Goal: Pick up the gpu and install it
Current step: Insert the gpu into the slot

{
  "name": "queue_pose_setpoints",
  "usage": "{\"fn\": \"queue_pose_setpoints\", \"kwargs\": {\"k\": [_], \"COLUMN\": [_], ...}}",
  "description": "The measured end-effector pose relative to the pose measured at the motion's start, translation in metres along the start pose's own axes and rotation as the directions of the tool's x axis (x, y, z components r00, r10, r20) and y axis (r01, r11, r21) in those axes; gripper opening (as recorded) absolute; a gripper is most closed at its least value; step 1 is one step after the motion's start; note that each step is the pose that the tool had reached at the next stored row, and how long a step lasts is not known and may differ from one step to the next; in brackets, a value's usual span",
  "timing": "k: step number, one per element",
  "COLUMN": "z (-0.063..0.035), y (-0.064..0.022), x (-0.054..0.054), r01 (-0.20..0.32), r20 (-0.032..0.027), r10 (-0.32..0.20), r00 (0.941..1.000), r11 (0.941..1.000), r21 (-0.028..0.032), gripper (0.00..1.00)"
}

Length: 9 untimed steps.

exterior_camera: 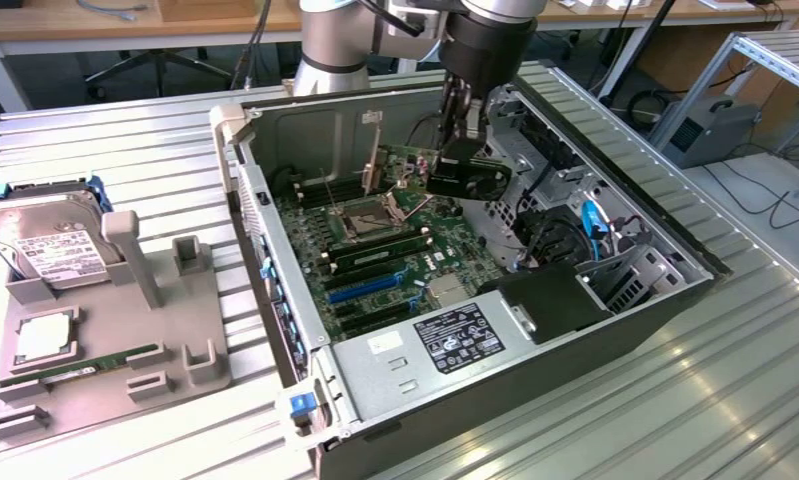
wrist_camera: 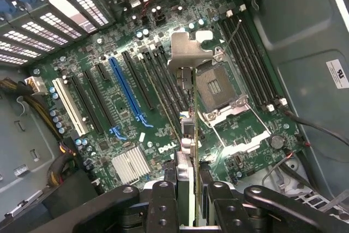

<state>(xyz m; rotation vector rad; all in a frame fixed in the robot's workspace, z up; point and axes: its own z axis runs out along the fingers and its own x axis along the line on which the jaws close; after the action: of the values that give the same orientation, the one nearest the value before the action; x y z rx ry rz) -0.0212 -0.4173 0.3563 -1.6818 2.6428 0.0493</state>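
Arm's gripper (wrist_camera: 188,177) partly closed, clamped on the upright gpu (wrist_camera: 188,53), above the motherboard (wrist_camera: 109,135), inside the open computer case (exterior_camera: 306,130) on the tabletop (exterior_camera: 719,400)

gpu (wrist_camera: 188,58) bracket: silver metal, matt. Case (exterior_camera: 372,362): grey sheet metal. Table (exterior_camera: 719,400): ribbed shiny metal. Tray (exterior_camera: 106,385): matt grey plastic.

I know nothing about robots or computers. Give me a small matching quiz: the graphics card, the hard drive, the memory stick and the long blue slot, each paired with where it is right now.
Things:
1. gpu
2. hard drive
3. memory stick
4. blue slot

Places:
A. propped up at the back of the grey holder
B. on the motherboard, nothing plugged in
C. clamped in the gripper, above the motherboard inside the case
D. lying flat, low in the grey holder

Pairs: 1-C, 2-A, 3-D, 4-B
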Motion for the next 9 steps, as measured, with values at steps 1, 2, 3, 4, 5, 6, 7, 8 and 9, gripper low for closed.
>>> {"fn": "queue_pose_setpoints", "kwargs": {"k": [1,2,3,4,5,6,7,8,9], "z": [0.0000,0.0000,0.0000,0.0000,0.0000,0.0000,0.0000,0.0000,0.0000], "y": [0.0000,0.0000,0.0000,0.0000,0.0000,0.0000,0.0000,0.0000,0.0000], "x": [0.0000,0.0000,0.0000,0.0000,0.0000,0.0000,0.0000,0.0000,0.0000], "r01": [0.004,0.008,0.011,0.014,0.018,0.021,0.027,0.031,0.034], "r20": [-0.0001,-0.0002,-0.0003,-0.0004,-0.0004,-0.0005,-0.0006,-0.0007,-0.0008], "r10": [-0.004,-0.008,-0.011,-0.014,-0.018,-0.021,-0.027,-0.031,-0.034], "r00": [1.0000,1.0000,0.9999,0.9999,0.9998,0.9998,0.9996,0.9995,0.9994], "r11": [1.0000,1.0000,0.9999,0.9999,0.9998,0.9998,0.9996,0.9995,0.9994], "r21": [-0.0001,-0.0002,-0.0003,-0.0003,-0.0004,-0.0005,-0.0006,-0.0008,-0.0008], "gripper": [0.27,0.27,0.27,0.27,0.27,0.27,0.27,0.27,0.27]}}
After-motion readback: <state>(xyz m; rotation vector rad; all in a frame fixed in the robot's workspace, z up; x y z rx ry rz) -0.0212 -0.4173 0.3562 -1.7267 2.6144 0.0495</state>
